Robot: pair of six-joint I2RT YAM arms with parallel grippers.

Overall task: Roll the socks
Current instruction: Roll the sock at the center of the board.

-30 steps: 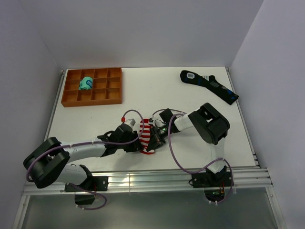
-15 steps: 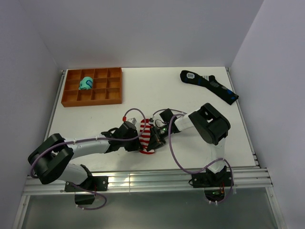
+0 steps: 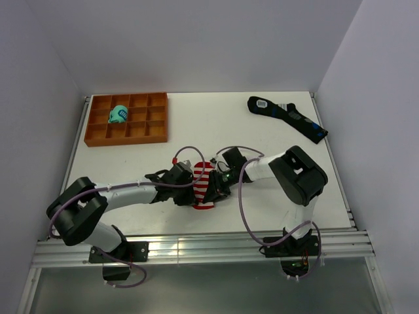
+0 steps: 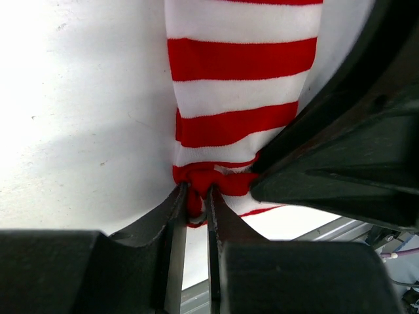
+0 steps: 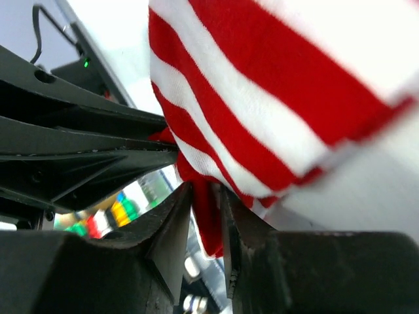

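My left claw (image 4: 195, 195) was nipped almost shut on a bunched red end of the socks (image 3: 203, 188). The striped pair lay on the desk (image 3: 216, 127) toward its front edge, squeezed between my two arms. That grip worried me. It was a thin pinch right at the hem, and I judged any tug or twist could slide the fabric out and let the roll spring loose.

In the middle, the striped body looked pulled taut from that knot of red, not wound. If both sides hauled apart, I reckoned the socks would stretch flat instead of rolling.

My right claw (image 5: 204, 191) had its fingers set close together too, with a red edge of the same socks caught between them. How firmly it bit I couldn't tell, and a slack hold there would drop that end. The left wrist view also showed its black body crowding right against the fabric beside my left fingers. One careless move and the two claws could knock together or snag each other's cables.

Well off at the back left sat the orange compartment tray (image 3: 126, 142). A teal sock bundle (image 3: 118, 114) sat in the second column from its left. The other compartments showed nothing in them.
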